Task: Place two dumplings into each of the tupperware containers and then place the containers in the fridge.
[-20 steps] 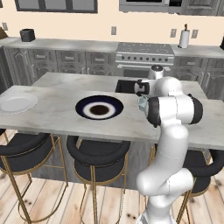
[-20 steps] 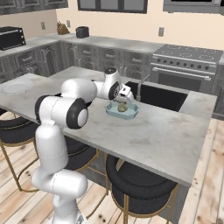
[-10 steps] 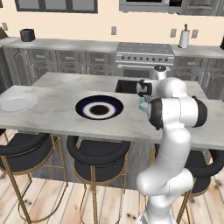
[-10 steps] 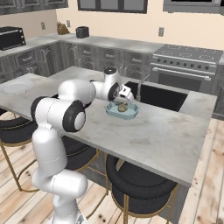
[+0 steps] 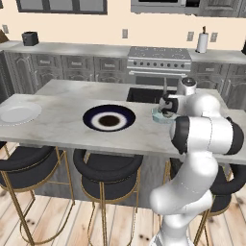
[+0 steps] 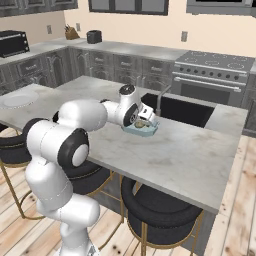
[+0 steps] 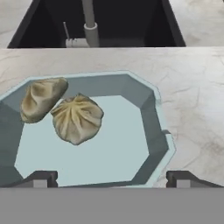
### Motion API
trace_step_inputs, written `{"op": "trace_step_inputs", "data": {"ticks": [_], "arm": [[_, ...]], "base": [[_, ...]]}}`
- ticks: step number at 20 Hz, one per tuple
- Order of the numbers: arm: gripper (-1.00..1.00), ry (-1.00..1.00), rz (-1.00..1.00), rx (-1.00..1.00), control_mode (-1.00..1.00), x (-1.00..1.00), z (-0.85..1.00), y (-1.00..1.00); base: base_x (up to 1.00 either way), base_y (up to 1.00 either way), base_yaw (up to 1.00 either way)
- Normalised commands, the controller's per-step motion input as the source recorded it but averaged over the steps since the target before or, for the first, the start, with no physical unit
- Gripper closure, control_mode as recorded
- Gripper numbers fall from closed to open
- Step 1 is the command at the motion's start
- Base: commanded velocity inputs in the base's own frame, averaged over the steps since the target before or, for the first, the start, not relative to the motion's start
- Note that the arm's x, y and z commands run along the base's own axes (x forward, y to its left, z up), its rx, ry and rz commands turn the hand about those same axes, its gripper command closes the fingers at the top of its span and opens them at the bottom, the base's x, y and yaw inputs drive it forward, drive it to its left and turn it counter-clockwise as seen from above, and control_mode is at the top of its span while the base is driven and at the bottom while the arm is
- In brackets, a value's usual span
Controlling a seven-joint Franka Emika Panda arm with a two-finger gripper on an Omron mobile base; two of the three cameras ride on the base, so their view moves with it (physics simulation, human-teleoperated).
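Observation:
A pale teal-blue tupperware container (image 7: 151, 127) sits on the island counter just in front of the sink. Two tan dumplings lie in its left half, one (image 7: 43, 98) against the wall and one (image 7: 78, 119) beside it, touching. My gripper (image 7: 111, 178) hovers open just above the tub's near edge, its fingertips (image 7: 41, 178) wide apart with nothing between them. The same tub (image 6: 141, 130) shows under the gripper (image 6: 142, 119) in the right base view and, as a teal rim (image 5: 158, 116), below the gripper (image 5: 166, 104) in the left base view. The fridge is out of view.
The black sink (image 5: 144, 94) with its faucet (image 7: 89, 22) lies right behind the tub. A dark-blue plate (image 5: 108, 118) sits mid-counter and a white plate (image 5: 18, 114) at the far left. Round stools (image 5: 106, 168) line the counter's near side.
The gripper's jaws have spread wider over the teal tub. The arm has shifted clearly, and the plates have stayed put.

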Motion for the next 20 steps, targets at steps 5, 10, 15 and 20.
{"op": "trace_step_inputs", "data": {"ticks": [5, 10, 15, 20], "arm": [[-1.0, 0.17, -0.21, 0.03, -1.0, 0.3, 0.04, -0.53], [-1.0, 0.2, -0.16, 0.12, -1.0, 0.15, 0.04, -0.63], [-1.0, 0.01, -0.03, 0.12, -1.0, -0.01, -0.16, -0.12], [-1.0, -0.05, 0.0, 0.09, -1.0, -0.08, -0.41, 0.01]], "base": [[0.0, 0.0, 0.0], [0.0, 0.0, 0.0], [0.0, 0.0, 0.0], [0.0, 0.0, 0.0]]}}
